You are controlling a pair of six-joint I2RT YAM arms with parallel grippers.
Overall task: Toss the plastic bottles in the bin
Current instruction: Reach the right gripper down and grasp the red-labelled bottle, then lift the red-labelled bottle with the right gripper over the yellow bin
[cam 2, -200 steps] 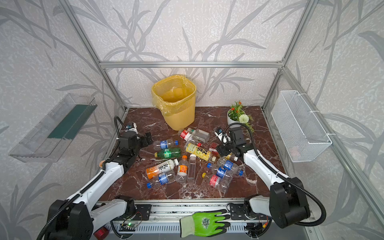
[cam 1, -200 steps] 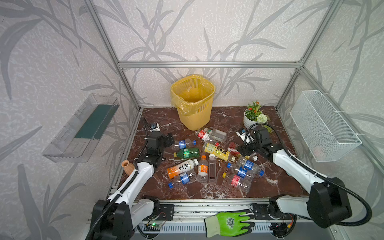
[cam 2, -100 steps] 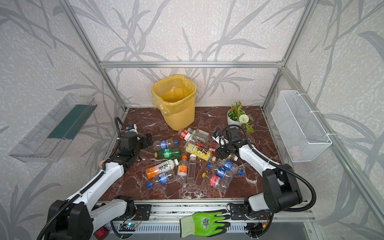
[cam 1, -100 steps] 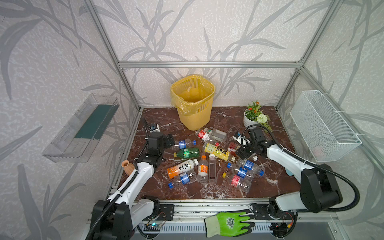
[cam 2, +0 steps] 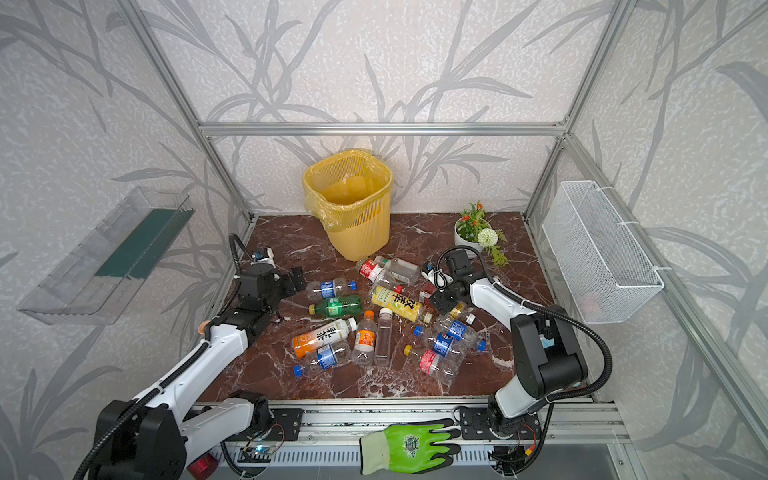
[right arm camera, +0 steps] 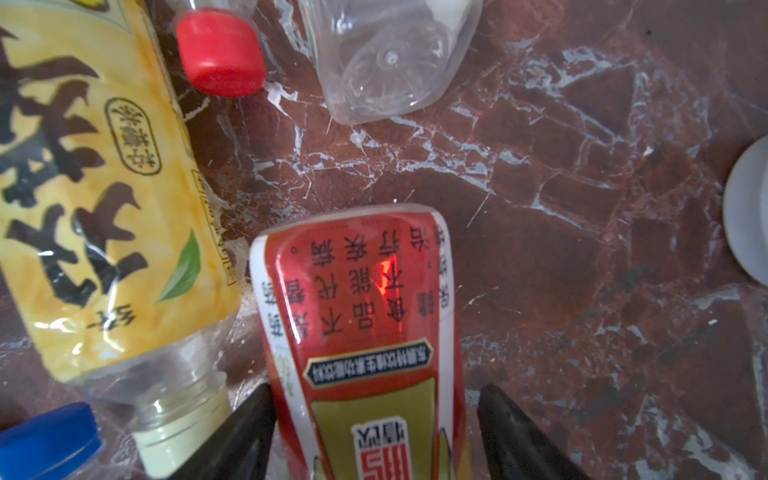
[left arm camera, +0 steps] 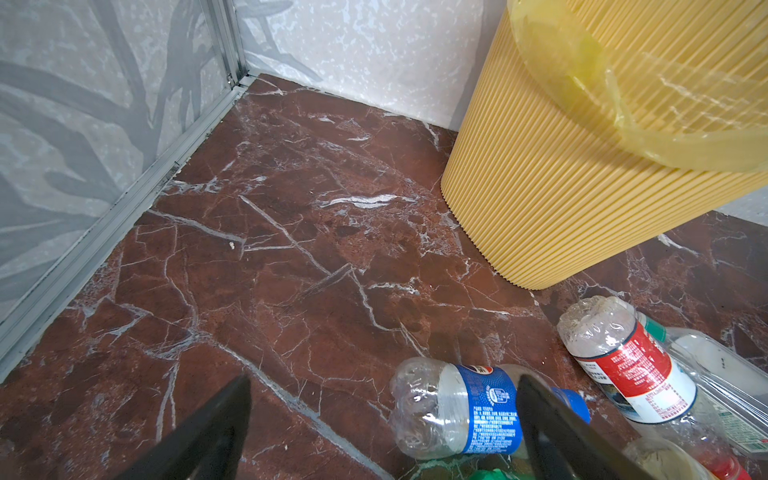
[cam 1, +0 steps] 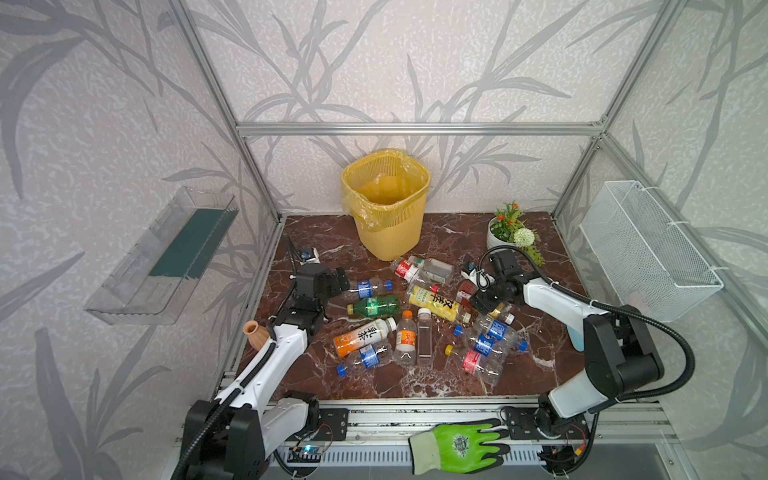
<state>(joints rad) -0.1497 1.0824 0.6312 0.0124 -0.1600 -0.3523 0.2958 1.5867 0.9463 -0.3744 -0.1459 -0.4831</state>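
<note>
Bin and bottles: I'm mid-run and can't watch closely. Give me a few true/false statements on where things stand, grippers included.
1. The bin stands upright at the back of the table. True.
2. One gripper is shut on a blue-label bottle. False: the left gripper is wide open, and the blue-label bottle lies ungripped.
3. The right gripper straddles the red-and-gold-label bottle. True.
4. The only green one is in the bin. False: the green bottle lies on the table among the others.
5. A yellow-label bottle lies right beside the red-and-gold-label bottle. True.
</note>
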